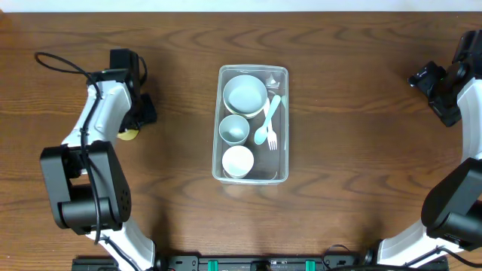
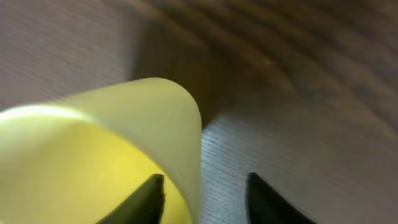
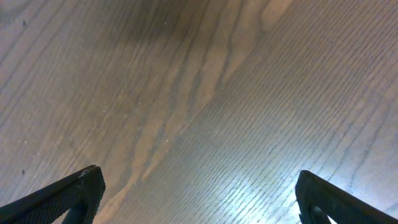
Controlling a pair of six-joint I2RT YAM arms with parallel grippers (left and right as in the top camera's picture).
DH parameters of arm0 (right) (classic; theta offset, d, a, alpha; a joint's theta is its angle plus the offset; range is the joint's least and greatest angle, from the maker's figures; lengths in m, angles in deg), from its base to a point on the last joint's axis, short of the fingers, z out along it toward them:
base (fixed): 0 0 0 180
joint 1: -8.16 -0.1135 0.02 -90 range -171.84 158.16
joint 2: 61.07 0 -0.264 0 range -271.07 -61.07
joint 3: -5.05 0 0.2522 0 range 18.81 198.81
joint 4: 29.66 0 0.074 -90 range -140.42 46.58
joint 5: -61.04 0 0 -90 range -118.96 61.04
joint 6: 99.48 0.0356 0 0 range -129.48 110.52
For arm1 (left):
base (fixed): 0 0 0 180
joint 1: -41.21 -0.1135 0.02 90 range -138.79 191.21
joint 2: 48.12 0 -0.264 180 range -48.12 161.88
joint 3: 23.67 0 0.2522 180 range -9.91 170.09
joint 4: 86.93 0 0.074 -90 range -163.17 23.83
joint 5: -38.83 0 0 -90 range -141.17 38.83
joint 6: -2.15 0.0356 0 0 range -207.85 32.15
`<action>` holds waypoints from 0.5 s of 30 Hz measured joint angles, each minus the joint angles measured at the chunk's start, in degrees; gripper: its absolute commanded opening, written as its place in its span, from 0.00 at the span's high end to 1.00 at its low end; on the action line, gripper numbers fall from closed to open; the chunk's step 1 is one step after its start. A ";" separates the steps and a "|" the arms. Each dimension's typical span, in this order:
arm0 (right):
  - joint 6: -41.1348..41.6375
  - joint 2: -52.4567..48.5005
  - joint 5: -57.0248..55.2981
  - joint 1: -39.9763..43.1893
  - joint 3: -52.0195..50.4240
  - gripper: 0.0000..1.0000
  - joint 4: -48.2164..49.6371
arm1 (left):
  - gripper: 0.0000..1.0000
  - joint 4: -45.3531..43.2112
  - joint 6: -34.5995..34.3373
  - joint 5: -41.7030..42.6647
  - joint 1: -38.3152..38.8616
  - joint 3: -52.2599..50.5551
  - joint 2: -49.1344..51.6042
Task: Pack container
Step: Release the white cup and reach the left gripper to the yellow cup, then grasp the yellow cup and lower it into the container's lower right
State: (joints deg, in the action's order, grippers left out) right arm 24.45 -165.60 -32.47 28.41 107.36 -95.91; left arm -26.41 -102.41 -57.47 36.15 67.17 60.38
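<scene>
Two tools, one moment. The left tool (image 2: 204,183) stands with its fingers parted astride the wall of a yellow cup (image 2: 93,143), one finger inside the rim and one outside. The outer finger looks clear of the wall, so no clamp shows as yet. The right tool (image 3: 199,199) is spread wide over bare bench (image 1: 339,188) and has hold of nothing.

Outward from the left tool, to its right and well apart, lies the container (image 1: 219,150) at mid-bench. Its long axis runs straight away from the robot, so it presents a long side to each tool. Inside, a bowl (image 1: 245,94) fills the far end. Two cups, one blue (image 1: 234,129) and one white (image 1: 238,162), follow in line toward the near end. A spoon (image 1: 263,124) and fork (image 1: 273,139) lie along the right wall.

The left tool is the nearer of the two. The coming move is judged a lift and a carry rightward over the left rim. Free floor is scant, so nesting the yellow cup may be needed.
</scene>
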 measured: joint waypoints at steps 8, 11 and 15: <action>-0.02 0.00 0.00 0.00 0.00 0.01 0.00 | 0.94 0.20 -0.48 -0.07 0.00 -0.35 0.37; 0.00 0.00 0.00 0.00 0.00 0.01 0.00 | 0.94 3.21 -0.48 0.15 0.00 -0.20 0.37; -0.02 0.00 0.00 0.00 0.00 0.01 0.00 | 0.94 7.13 -0.48 3.45 0.02 1.44 -0.11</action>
State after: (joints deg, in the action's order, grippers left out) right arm 24.43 -165.60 -32.47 28.41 107.36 -95.91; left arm -19.28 -102.89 -54.02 36.17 68.61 60.28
